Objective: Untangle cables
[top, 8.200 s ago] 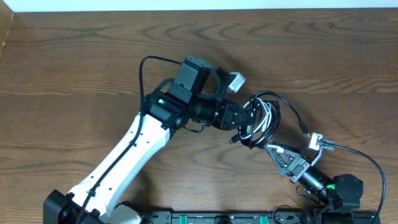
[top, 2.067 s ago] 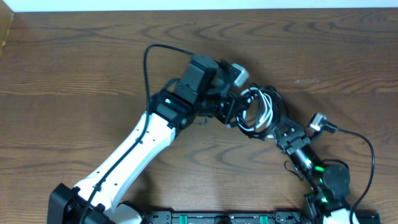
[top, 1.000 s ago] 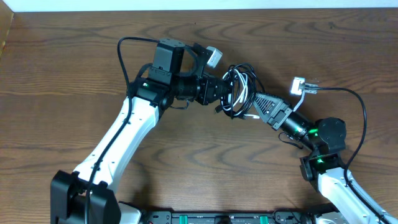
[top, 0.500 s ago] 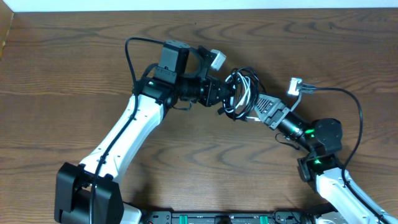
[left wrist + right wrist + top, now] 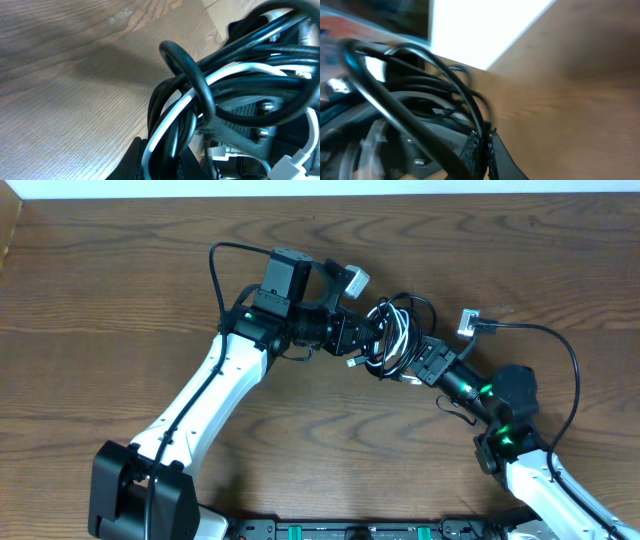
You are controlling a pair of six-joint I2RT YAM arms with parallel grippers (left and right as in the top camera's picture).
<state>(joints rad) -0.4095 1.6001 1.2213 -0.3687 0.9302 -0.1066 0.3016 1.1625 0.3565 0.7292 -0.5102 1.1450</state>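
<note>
Cables (image 5: 403, 330) bunched between left claw (image 5: 372, 342) and right claw (image 5: 413, 360), both gripping them

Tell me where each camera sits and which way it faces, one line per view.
Overhead: above the table, looking straight down; both arms show, left gripper and right gripper at the cable bundle.
Left wrist: faces the bundle close up; own dark finger at bottom.
Right wrist: faces the bundle; own fingers pinched together.
Shared: bundle and table.
</note>
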